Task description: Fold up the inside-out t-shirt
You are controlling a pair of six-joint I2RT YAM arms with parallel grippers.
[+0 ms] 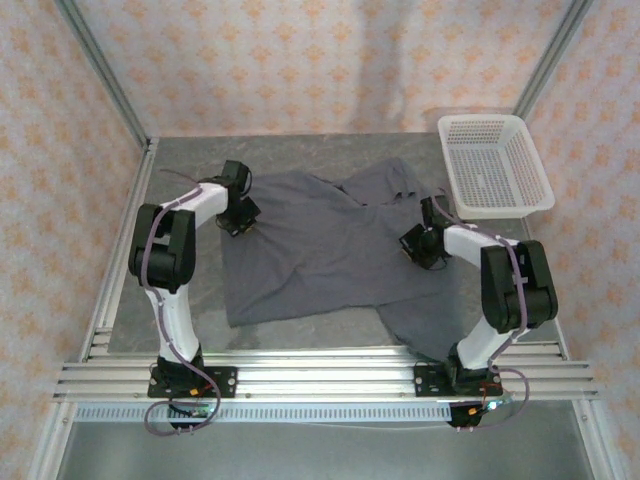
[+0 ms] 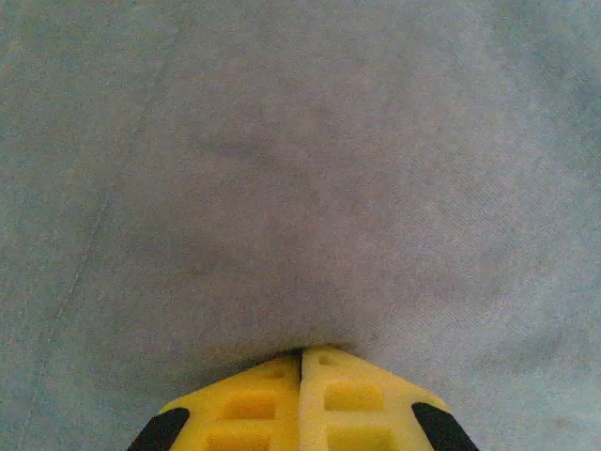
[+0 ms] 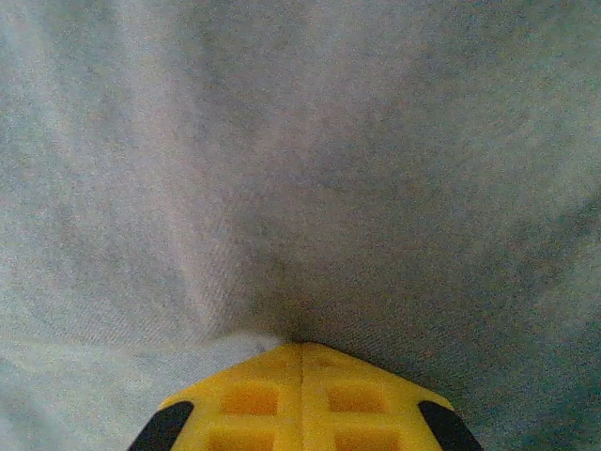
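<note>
Fabric of the dark grey t-shirt (image 1: 330,250) lies spread but rumpled over the middle of the table (image 1: 300,335). Its collar end points toward the right, and one flap on the right trails down to the near edge. The left gripper (image 1: 240,222) is on the shirt's far-left part, and the right gripper (image 1: 420,250) sits on its right side, well apart from the other. In each wrist view the yellow fingers (image 2: 254,404) are pressed together, with cloth puckering in toward their tips. Creases run into the right pair most plainly, so both look clamped on a pinch of the shirt rather than shut on nothing. The step in hand appears to be dragging the cloth by two points, low over the table, to spread it flat. To do it well, the arms should move together and evenly, keeping the span between them taut enough to pull out wrinkles but not so tight that the thin pinch slips free. The flap trailing to the near edge should be drawn clear of the right arm's base before any fold is laid. A white mesh basket (image 1: 493,165) stands at the far right corner, just beyond the shirt. No brand, label or writing can be read on the shirt or the basket.
</note>
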